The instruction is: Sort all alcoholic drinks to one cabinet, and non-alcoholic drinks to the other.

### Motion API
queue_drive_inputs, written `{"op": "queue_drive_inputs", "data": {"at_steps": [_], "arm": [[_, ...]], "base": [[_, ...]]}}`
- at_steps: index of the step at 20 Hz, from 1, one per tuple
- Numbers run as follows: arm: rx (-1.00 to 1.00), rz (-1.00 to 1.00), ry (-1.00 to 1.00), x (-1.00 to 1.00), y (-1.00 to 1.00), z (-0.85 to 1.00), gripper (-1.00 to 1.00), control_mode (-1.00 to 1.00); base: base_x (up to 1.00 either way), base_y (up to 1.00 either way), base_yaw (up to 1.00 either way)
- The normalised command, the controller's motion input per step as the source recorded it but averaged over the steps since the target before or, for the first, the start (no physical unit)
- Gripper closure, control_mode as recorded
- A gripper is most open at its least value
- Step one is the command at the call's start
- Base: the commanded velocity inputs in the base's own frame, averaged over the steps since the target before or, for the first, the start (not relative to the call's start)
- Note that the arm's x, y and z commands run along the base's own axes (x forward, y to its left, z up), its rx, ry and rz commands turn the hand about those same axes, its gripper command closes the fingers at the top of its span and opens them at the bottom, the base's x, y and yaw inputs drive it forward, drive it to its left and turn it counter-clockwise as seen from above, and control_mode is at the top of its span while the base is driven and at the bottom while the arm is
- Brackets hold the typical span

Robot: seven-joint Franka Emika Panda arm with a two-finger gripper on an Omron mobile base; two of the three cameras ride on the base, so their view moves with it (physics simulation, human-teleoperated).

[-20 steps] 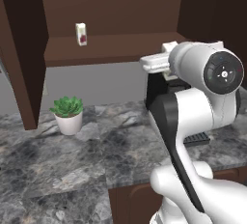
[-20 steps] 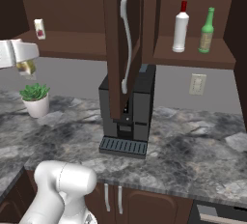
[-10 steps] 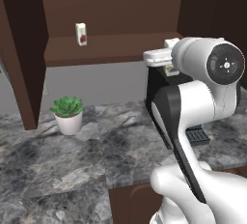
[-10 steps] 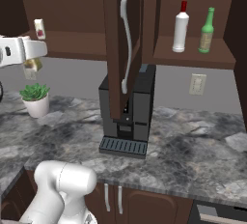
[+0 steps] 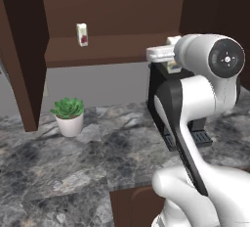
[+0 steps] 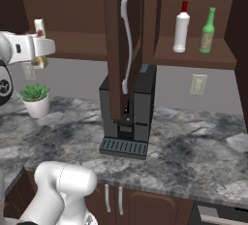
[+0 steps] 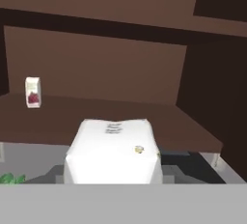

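Note:
My gripper point(image 6: 42, 54) is shut on the cream carton point(image 6: 39, 63), holding it in the air at about the height of the wide cabinet's shelf point(image 5: 112, 50). In the hand view the carton's pale top point(image 7: 113, 153) sits close at the bottom and hides the fingers, with the shelf point(image 7: 96, 117) just behind it. The white carton with a red mark point(image 5: 82, 34) stands upright on the left of that shelf, also seen small as the white carton point(image 7: 32, 92). The green bottle point(image 6: 208, 31) stands in the narrower cabinet, beside the wide cabinet's open door with the silver handle point(image 6: 126, 44).
A white bottle with a red cap point(image 6: 181, 27) stands beside the green bottle. A black coffee machine point(image 6: 128, 117) sits on the marble counter point(image 6: 193, 161) under the open door. A potted plant point(image 5: 68, 116) stands below the wide cabinet's left end.
The gripper has carried the cream carton a little upward and closer to the wide cabinet's shelf. The cartons and bottles on the shelves have not moved.

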Motion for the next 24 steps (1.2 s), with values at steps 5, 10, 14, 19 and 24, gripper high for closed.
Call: {"op": "queue_drive_inputs", "data": {"at_steps": [5, 10, 14, 19, 24], "arm": [[0.01, 0.0, 0.0, 0.19, -0.06, 0.09, 1.0, -1.0], [0.01, 0.0, 0.0, 0.2, -0.05, 0.11, 1.0, -1.0], [0.01, 0.0, 0.0, 0.22, -0.04, 0.04, 1.0, -1.0], [0.01, 0.0, 0.0, 0.25, -0.03, 0.0, 1.0, -1.0], [0.01, 0.0, 0.0, 0.29, 0.0, 0.0, 1.0, -1.0]], "base": [[0.0, 0.0, 0.0], [0.0, 0.0, 0.0], [0.0, 0.0, 0.0], [0.0, 0.0, 0.0], [0.0, 0.0, 0.0]]}}
